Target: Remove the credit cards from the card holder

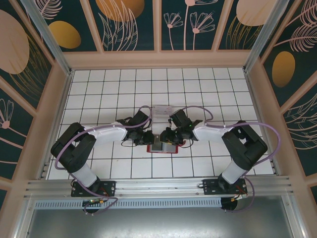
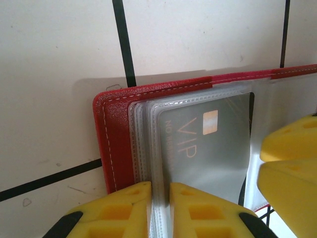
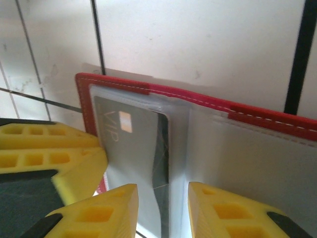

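Observation:
The red card holder (image 1: 161, 149) lies open on the tiled floor between both grippers. Its red cover (image 2: 116, 134) carries clear pocket sleeves. A pale grey credit card marked VIP (image 2: 208, 144) sits in one sleeve. My left gripper (image 2: 160, 201) is shut on the sleeves' edge beside that card. In the right wrist view the same grey card (image 3: 126, 144) has a dark card edge (image 3: 161, 158) behind it. My right gripper (image 3: 162, 210) stands open, its yellow fingers apart on either side of the cards' edge and touching nothing. The holder's red rim (image 3: 267, 116) runs across behind.
A clear plastic tray (image 1: 162, 111) rests on the tiles just beyond the grippers. The right gripper's yellow fingers (image 2: 292, 163) crowd in from the right in the left wrist view. Pink-framed dark teal walls ring the tiled floor, with free room on all sides.

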Action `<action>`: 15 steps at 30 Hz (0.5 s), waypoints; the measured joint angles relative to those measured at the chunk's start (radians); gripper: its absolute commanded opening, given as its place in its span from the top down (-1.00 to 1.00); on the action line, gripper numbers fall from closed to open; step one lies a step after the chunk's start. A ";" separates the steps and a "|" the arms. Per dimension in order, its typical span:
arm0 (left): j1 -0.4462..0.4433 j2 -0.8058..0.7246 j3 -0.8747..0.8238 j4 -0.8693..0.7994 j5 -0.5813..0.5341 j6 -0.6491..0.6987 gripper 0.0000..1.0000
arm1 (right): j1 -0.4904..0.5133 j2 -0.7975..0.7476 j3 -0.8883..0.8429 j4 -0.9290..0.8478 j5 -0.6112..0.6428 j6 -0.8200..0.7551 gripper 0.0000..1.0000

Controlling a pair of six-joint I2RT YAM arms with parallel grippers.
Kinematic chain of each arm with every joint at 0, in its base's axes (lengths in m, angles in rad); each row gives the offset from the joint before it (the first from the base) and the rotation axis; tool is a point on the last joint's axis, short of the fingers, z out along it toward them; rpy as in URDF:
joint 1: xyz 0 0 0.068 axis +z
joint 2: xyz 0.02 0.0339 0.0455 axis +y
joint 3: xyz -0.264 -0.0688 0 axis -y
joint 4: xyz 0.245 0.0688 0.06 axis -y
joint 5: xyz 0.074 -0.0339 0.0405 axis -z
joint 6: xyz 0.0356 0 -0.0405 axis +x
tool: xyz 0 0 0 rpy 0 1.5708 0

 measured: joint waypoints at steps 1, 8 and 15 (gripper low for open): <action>0.000 0.000 -0.001 0.003 0.000 0.000 0.63 | 0.001 0.003 0.002 -0.008 0.005 0.000 0.33; 0.000 -0.001 -0.003 0.008 0.003 -0.003 0.62 | 0.013 0.021 0.027 -0.065 0.042 -0.005 0.33; 0.000 -0.001 -0.003 0.007 0.002 -0.003 0.62 | 0.031 0.036 0.054 -0.092 0.065 -0.018 0.31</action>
